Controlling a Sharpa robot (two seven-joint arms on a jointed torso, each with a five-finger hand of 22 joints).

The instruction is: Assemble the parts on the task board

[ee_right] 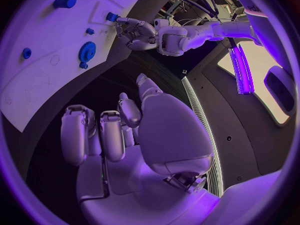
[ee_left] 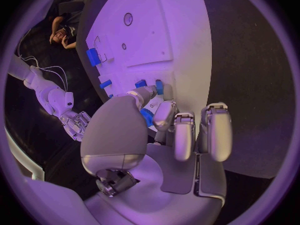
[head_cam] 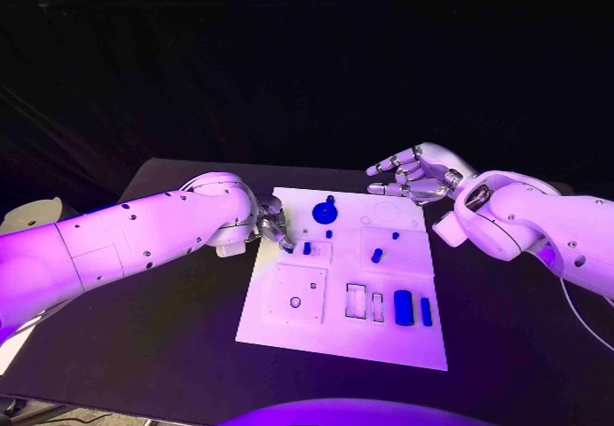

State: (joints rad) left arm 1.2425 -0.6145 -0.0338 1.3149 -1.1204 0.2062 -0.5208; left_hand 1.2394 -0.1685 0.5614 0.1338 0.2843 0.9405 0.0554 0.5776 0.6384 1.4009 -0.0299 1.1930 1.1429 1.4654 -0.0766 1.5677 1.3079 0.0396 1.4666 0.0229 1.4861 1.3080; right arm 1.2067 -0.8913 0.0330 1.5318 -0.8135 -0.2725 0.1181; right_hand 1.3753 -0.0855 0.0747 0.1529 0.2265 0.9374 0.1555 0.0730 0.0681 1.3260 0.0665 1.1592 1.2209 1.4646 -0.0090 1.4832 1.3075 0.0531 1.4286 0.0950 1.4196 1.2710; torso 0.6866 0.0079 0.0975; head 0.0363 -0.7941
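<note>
Surface: a black table [head_cam: 153,355] is shown against a dark background, with the white task board [head_cam: 345,337] laid at its middle.
Parts seated: a blue gear [head_cam: 325,212] is seen at the board's far end.
Parts loose or unplaced: a small blue peg [head_cam: 376,256] is seen lying tilted near the board's middle, and a long blue block with a slimmer blue piece beside it next to the near recesses; pale recesses beside the long block are judged unfilled.
Left hand: the left hand [head_cam: 271,224] is held at the board's left edge, its fingertips [ee_left: 164,116] curled down around a small blue part [ee_left: 147,117]; a grip is judged likely, though actual contact cannot be told for certain.
Right hand: the right hand [head_cam: 416,176] is held above the table beyond the board's far right corner, fingers spread, nothing held.
Progress: the assembly is judged partly done, several pieces remaining to be seated.
</note>
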